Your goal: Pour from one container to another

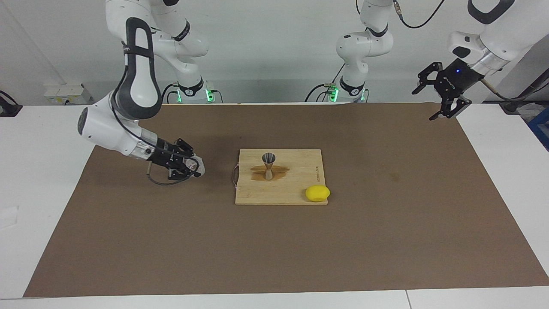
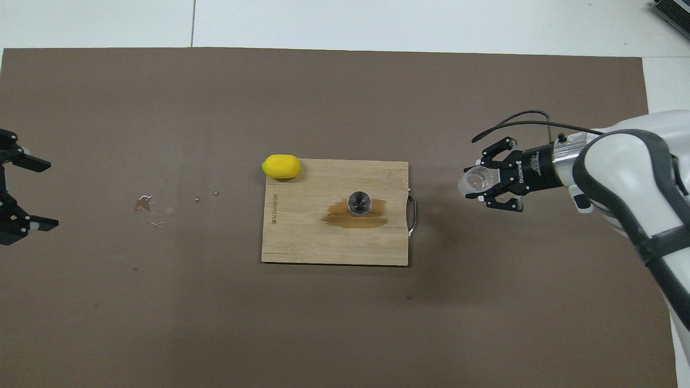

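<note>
So, working across the facing view from the right arm's end of the table: your right gripper is clamped on the small clear glass cup, holding it by the sides with the arm reaching in low over the brown mat. The cup's up off the mat, over the stretch between that end of the table and the cutting board, and it sits closer to the board's metal handle than to the mat's edge. From overhead you can see the cup just past the fingertips, though I can't tell how far it's tipped. Next, the board itself: it lies about mid-mat, and the metal jigger stands upright on it, right in a darker brown wet-looking patch, on the half of the board toward the handle. The lemon rests at the board's corner that's farther from the robots and away from the handle, sticking just slightly past the edge. Past the board toward the left arm's end there are a few small wet spots on the mat, only visible from overhead. Your left gripper waits up in the air over the middle of the mat's edge at its own end, jaws spread wide with nothing in them.
</note>
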### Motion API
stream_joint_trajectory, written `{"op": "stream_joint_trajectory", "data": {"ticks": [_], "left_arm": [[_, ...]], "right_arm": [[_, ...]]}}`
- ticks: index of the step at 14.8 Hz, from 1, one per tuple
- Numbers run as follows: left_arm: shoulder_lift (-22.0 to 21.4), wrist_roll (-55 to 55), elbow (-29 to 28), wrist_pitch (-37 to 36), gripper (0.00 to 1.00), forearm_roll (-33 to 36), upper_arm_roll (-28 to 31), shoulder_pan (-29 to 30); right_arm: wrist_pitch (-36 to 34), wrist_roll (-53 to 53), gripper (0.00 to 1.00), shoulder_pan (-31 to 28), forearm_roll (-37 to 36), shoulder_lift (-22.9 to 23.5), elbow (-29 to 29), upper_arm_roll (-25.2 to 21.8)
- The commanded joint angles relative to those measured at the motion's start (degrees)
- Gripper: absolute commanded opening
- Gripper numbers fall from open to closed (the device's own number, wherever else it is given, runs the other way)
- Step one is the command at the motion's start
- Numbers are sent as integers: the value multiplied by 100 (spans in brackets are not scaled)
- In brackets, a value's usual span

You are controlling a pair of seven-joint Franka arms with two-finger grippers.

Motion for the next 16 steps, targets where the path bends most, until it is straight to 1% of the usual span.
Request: {"op": "stream_joint_trajectory", "data": {"ticks": [1,2,5,7,9,11,12,16], "left_arm": [[-77,-2360,-2,207,100,216,72,-183],[-77,-2995,-2,251,100,225,72,-183],[-86,-3729,-11,295,100,347,63,-200],[-112,-4492,-20,357,100,409,28,-192],[-112,-5493,-20,348,100,400,19,-183],[-121,-6399,-29,366,100,400,2,-192],[-147,-6629,-46,366,100,400,-68,-192],[-270,-6614,-204,252,100,400,-165,-192]], "right_arm": [[315,892,0,562,-452,39,262,-30],[447,1191,0,748,-707,57,341,-21],[659,1947,0,1310,-1270,162,561,-30],[695,2317,0,1539,-1648,180,667,-21],[773,2537,0,1838,-2000,189,676,-30],[835,2818,0,1997,-2378,189,728,-12],[835,2907,0,2058,-2518,189,781,-12],[835,3153,0,2314,-3133,233,843,-12]]}}
